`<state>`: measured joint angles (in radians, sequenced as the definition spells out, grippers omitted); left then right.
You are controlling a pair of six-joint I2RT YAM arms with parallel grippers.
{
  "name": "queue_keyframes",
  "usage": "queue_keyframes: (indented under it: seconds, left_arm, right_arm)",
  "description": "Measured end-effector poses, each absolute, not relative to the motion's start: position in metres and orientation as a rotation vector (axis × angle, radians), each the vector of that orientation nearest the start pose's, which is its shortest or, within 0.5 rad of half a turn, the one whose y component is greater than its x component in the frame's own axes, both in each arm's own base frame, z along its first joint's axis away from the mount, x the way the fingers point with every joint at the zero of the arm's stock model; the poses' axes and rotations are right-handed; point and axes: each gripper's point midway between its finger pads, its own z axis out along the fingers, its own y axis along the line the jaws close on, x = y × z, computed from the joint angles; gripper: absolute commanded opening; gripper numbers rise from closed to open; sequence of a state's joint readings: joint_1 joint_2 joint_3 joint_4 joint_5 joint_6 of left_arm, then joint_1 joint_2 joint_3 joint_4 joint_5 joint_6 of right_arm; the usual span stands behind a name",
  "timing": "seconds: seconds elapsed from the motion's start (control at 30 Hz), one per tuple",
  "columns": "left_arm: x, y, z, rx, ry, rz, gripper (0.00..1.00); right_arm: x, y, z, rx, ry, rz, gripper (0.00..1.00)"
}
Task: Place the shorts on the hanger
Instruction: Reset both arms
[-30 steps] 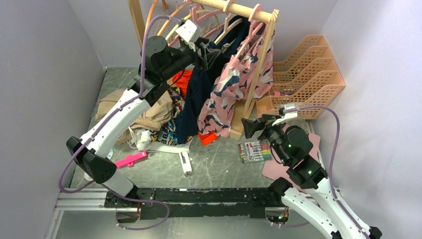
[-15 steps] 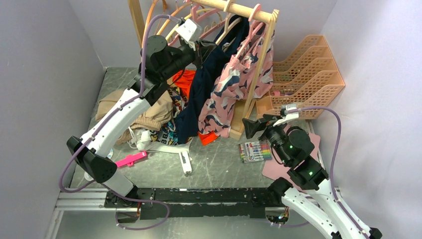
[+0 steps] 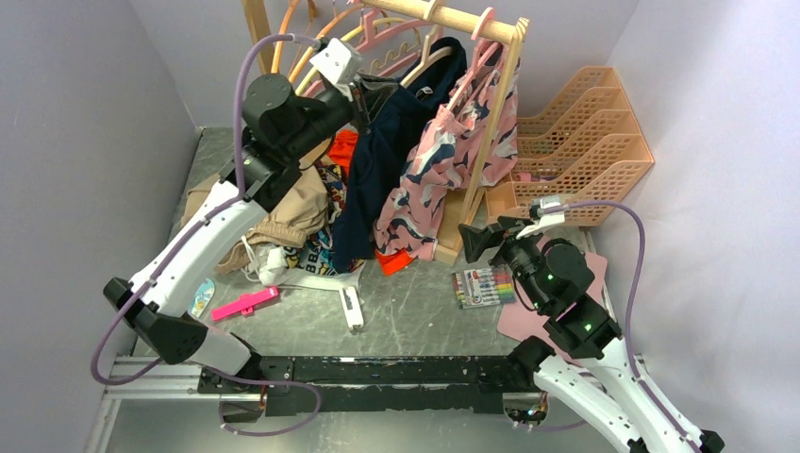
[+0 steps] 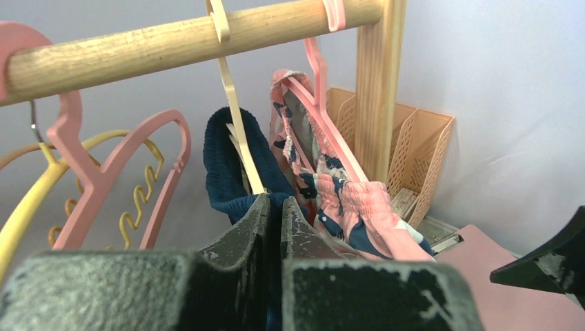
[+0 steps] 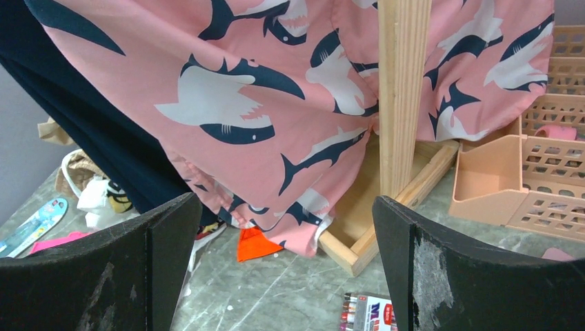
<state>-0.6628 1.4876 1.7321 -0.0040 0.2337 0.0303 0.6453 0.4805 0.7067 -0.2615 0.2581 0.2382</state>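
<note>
The navy shorts (image 3: 379,165) hang from the rack, with their ribbed waistband (image 4: 224,162) draped around an arm of the cream hanger (image 4: 239,117). That hanger's hook (image 3: 434,11) sits on the wooden rail (image 4: 172,45). My left gripper (image 3: 363,92) is up at the rail, shut on a fold of the navy waistband, which shows between its fingertips (image 4: 256,214). My right gripper (image 3: 478,236) hovers low near the rack's foot, open and holding nothing (image 5: 283,262).
Pink shark-print shorts (image 3: 443,160) hang right of the navy pair, beside the rack's post (image 5: 403,89). Pink hangers (image 4: 124,172) and a yellow one (image 4: 27,207) hang to the left. A clothes heap (image 3: 283,217), marker pack (image 3: 483,286) and peach organizer (image 3: 585,142) lie around.
My left gripper has shut on the navy waistband and drawn up and to the left, pulling the fabric with it. The right arm has stayed put.
</note>
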Motion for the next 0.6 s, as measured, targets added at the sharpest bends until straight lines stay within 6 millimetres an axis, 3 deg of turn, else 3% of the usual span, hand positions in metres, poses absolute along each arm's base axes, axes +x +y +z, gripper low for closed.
queue_keyframes:
  seconds: [0.2,0.33,0.47,0.6]
  left_arm:
    - [0.326,-0.304,0.526,0.64,1.169,-0.688,0.07]
    - [0.322,-0.3,0.52,0.644,1.173,-0.678,0.09]
    - [0.323,-0.298,0.51,0.652,1.196,-0.66,0.49]
    - [0.323,-0.298,0.502,0.669,1.226,-0.651,0.72]
  right_arm:
    - [0.227,0.126,0.298,-0.129,1.627,0.474,1.0]
    - [0.228,0.128,0.296,-0.132,1.636,0.47,1.0]
    - [0.229,0.128,0.295,-0.133,1.638,0.469,1.0]
    - [0.229,0.128,0.295,-0.133,1.638,0.469,1.0]
